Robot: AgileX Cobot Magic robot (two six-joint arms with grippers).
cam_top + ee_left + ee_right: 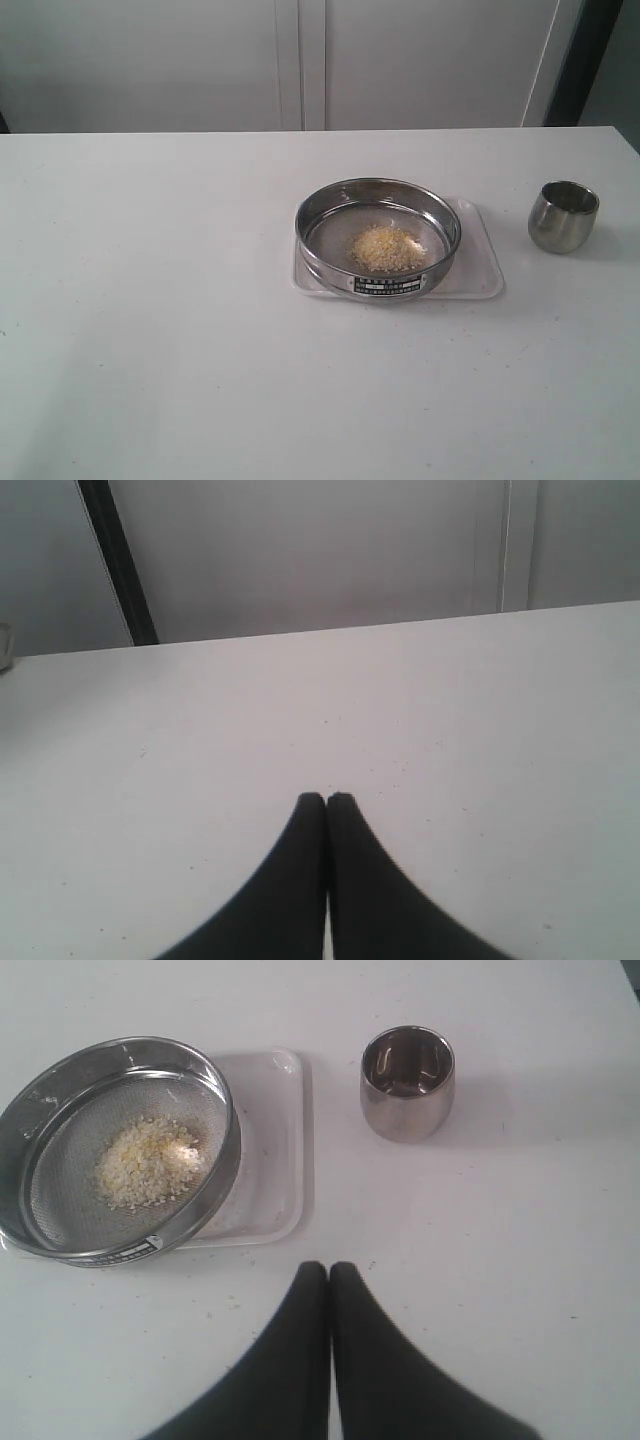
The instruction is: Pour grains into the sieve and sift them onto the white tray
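The grains (388,248) are lying heaped in the sieve (328,262) on the white tray (482,272), near the table's (150,300) middle. Sifting seems next. The left gripper (327,798) and right gripper (327,1268) are hanging closed, empty; one must open to grasp the rim.

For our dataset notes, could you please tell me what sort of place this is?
Probably a lab or test bench, not a home kitchen: a plain white table, pale wall panels behind, and a labelled steel sieve on a white tray beside a steel cup.

Matte black jaws, smooth flared sides, narrow rounded tips
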